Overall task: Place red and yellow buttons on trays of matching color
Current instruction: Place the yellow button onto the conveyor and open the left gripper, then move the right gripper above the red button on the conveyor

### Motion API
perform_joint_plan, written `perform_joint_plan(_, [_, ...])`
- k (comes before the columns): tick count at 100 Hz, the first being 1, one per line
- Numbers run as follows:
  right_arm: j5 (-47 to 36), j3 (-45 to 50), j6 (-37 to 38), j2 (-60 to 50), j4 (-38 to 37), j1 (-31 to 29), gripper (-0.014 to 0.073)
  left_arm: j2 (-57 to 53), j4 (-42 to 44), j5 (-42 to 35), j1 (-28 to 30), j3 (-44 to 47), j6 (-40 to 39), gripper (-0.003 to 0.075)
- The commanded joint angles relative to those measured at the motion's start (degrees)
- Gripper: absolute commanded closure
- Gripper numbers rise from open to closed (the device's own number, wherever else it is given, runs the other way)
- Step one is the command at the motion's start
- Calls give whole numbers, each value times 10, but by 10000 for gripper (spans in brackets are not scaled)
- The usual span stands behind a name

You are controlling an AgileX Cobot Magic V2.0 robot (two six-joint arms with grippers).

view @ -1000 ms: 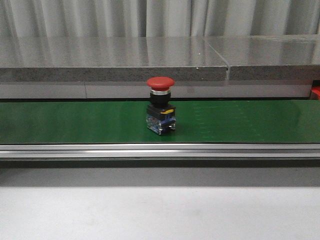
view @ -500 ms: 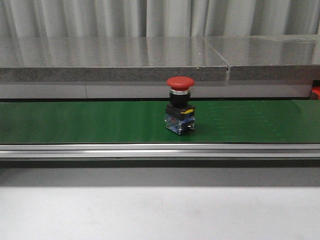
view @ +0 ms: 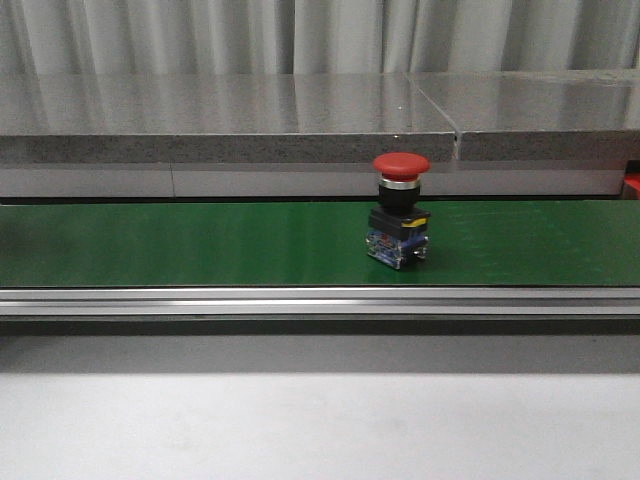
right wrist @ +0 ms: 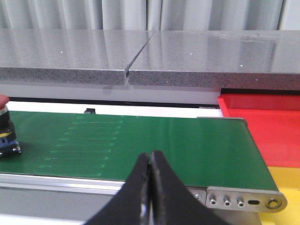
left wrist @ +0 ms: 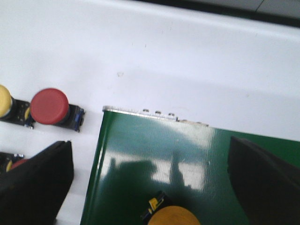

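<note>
Presently a red button (view: 400,208) stands upright on the green conveyor belt (view: 200,245), right of the belt's middle in the front view, with neither arm touching it. Beyond the belt's end lies the red tray (right wrist: 262,119), with the yellow tray (right wrist: 286,187) beside it. The right gripper (right wrist: 151,176) has its jaws clenched on nothing; the left gripper (left wrist: 150,187) hangs with jaws released over a yellow button (left wrist: 173,215) on the belt.

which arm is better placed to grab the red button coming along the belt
Right. The red button rides the green belt toward the right hand, which waits at the belt's end beside the red tray.
</note>
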Motion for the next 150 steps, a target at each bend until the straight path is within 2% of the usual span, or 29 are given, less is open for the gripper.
perform_joint_plan(1, [-46, -6, -1, -9, -5, -1, 662, -49, -6, -38, -4, -24, 1, 65])
perform_joint_plan(29, [-46, -6, -1, -9, -5, -1, 662, -166, -6, -51, -33, 17, 31, 71])
perform_joint_plan(62, [-46, -6, -1, -9, -5, -1, 662, -361, -6, -143, -92, 191, 31, 83])
perform_joint_plan(93, [-46, -6, -1, -9, -5, -1, 662, -528, -6, -145, -93, 338, 30, 93])
perform_joint_plan(100, [-47, -6, -1, -9, -5, -1, 662, -559, -6, -145, -93, 362, 30, 145])
perform_joint_plan(107, [-48, -6, -1, -9, -5, -1, 662, -583, -6, -145, -93, 382, 30, 239])
perform_joint_plan(118, [-51, -12, -1, -9, -5, -1, 662, -606, -6, -145, -93, 400, 30, 464])
perform_joint_plan(131, [7, -57, -1, -1, 14, -1, 662, -609, -6, -148, -93, 401, 30, 739])
perform_joint_plan(150, [140, -174, -1, 67, 39, -1, 662, -609, -6, -154, -93, 401, 30, 739])
